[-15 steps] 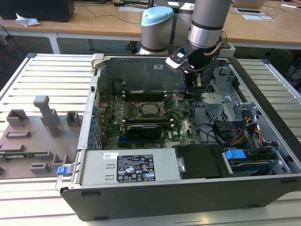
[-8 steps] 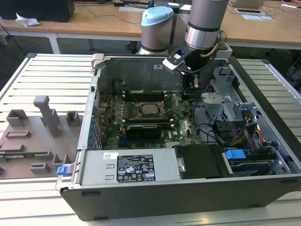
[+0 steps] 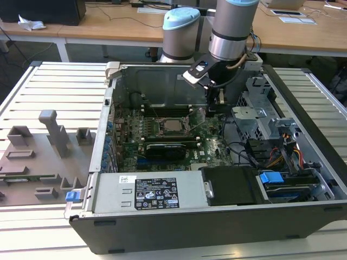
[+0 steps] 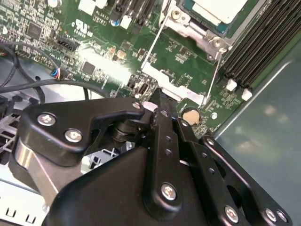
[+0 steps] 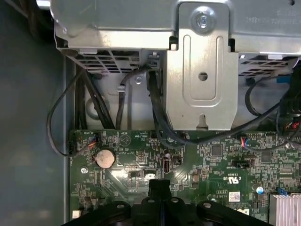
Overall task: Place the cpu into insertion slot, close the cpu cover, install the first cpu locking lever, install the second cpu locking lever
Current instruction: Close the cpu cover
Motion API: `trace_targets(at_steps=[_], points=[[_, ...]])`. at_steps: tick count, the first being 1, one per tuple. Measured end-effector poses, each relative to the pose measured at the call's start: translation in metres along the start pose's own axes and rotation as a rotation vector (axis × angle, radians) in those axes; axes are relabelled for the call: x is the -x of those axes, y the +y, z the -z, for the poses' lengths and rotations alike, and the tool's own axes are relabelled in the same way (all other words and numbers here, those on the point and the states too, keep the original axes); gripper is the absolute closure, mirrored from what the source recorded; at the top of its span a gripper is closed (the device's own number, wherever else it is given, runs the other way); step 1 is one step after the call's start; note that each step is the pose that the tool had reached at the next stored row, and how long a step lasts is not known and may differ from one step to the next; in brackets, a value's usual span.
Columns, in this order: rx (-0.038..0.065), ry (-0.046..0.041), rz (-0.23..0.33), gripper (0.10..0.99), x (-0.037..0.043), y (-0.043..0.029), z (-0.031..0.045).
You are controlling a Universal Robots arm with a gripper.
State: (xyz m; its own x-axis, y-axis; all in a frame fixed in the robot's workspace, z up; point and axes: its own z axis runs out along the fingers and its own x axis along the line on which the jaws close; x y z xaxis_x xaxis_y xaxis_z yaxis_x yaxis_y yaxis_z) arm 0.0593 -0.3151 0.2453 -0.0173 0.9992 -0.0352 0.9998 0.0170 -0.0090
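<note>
Flat square chip (image 3: 173,126), silvery-grey and matt, sits in the metal-rimmed socket (image 3: 161,128) near the middle of the green circuit board (image 3: 127,138). A thin bright steel frame (image 4: 197,29) borders it. The gripper (image 4: 158,98), black with screw-headed links, hangs over the board's edge by the grey sheet-metal bracket (image 5: 202,70), beside a round coin cell (image 5: 105,158). Jaws together, clamped on nothing.
</note>
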Motion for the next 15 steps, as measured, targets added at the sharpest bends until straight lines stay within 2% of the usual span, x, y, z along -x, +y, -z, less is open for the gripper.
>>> trace_targets(at_steps=[2,6,7,9,15], points=[[0.001,0.0,0.0,0.98,-0.0002,-0.0084,-0.0001],[0.001,-0.0001,0.0,0.98,-0.0003,-0.0184,-0.0001],[0.001,0.0001,0.0,0.98,-0.0004,-0.0244,-0.0002],[0.001,0.0,0.0,0.98,-0.0005,-0.03,-0.0004],[0.001,0.0001,0.0,0.98,-0.0007,-0.0383,-0.0007]])
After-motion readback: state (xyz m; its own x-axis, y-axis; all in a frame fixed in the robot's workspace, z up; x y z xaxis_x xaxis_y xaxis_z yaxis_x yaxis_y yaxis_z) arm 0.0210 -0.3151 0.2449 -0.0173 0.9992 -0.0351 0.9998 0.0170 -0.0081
